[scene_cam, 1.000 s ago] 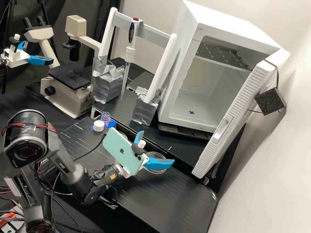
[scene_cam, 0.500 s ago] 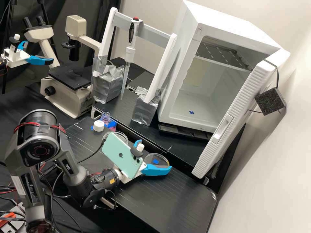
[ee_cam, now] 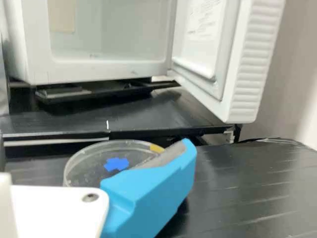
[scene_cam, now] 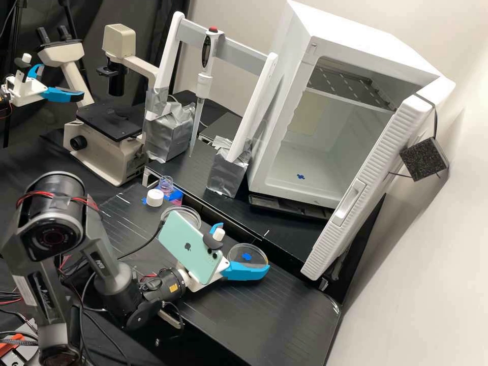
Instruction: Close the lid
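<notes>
Work looks not done. A clear round piece, maybe the lid (scene_cam: pixel 257 253), seems to sit on the bench by the camera end of the phone (scene_cam: pixel 188 246), over a blue mark (scene_cam: pixel 246 256). Past the phone's other end is a clear round dish (scene_cam: pixel 187 214). The gripper (scene_cam: pixel 244 245) is beside the phone, its fingers spread wide, pinching nothing. I guess what's left is to grab the lid and put it on the dish; I can't tell which one is the lid.

ledge (ee_cam: pixel 54 124) behind dish (scene_cam: pixel 258 256), open cabinet (scene_cam: pixel 315 168), door (scene_cam: pixel 376 178) jutting out
</notes>
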### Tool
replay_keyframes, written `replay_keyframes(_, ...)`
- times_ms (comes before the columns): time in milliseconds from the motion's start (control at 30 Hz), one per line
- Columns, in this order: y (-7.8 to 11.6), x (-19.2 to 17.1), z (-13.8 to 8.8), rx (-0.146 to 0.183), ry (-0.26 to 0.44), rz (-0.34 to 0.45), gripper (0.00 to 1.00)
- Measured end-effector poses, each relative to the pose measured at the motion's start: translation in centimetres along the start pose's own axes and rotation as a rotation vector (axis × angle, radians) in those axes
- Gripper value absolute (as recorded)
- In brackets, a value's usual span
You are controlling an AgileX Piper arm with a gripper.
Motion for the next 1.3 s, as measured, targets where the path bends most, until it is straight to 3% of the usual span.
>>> replay_keyframes(333,2.2,-1.0,-1.3,0.053,0.044,0.113,1.0)
replay_keyframes(533,1.8,-0.6,-0.8,0.066,0.028,0.09,1.0)
replay_keyframes(733,1.2,-0.3,-0.3,0.044,0.006,0.057,1.0)
replay_keyframes(933,0.9,-0.2,0.1,0.051,-0.011,0.041,1.0)
replay_keyframes(1133,0.0,-0.2,0.3,0.016,-0.025,-0.003,1.0)
replay_keyframes(1233,-0.7,0.0,0.6,-0.018,-0.034,-0.035,1.0)
replay_keyframes(1300,-0.9,0.1,0.8,-0.021,-0.039,-0.042,1.0)
